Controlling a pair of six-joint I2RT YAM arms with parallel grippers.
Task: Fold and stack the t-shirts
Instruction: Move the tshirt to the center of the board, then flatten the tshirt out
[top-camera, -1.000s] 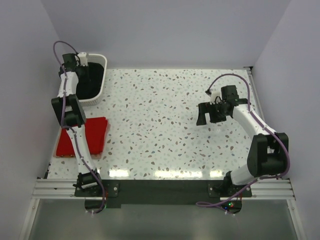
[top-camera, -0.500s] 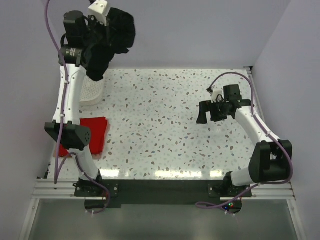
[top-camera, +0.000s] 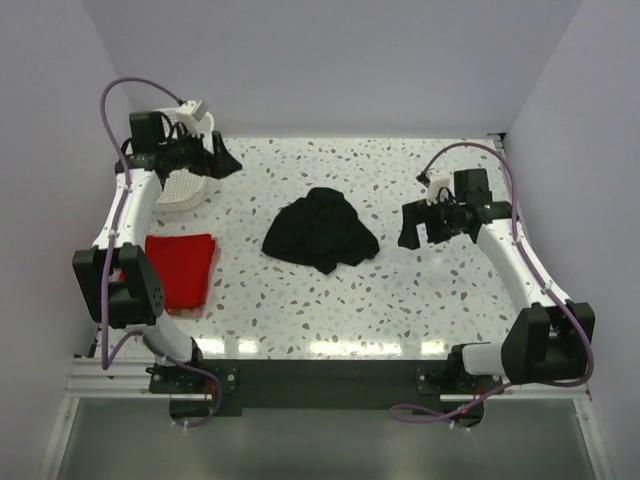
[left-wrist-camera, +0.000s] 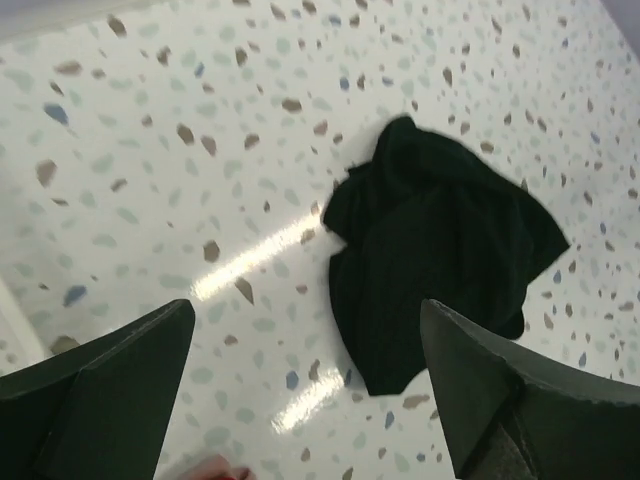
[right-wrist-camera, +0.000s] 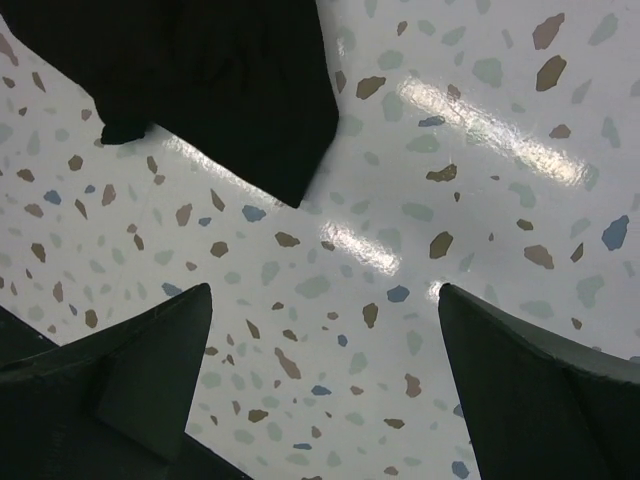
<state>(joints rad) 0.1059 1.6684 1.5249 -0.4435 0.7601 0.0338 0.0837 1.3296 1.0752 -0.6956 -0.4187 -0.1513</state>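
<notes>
the black t-shirt (top-camera: 321, 230) lies in a crumpled heap at the middle of the counter (top-camera: 300, 312), between the two arms and touched by neither. the red t-shirt (top-camera: 180, 268) is laid folded flat near the left edge, just in front of the white basket (top-camera: 181, 188). the left fingers (left-wrist-camera: 110, 380) are spread wide and empty by the basket, well apart from the heap; the right fingers (right-wrist-camera: 130, 370) are also spread wide and empty, just right of it. the step in hand is judged to be spreading the black shirt. it is best done if an outer edge, not the bunched middle, is pinched on each side, a single layer is taken, and the cloth is drawn apart low over the counter until sleeves and hem are flat.
</notes>
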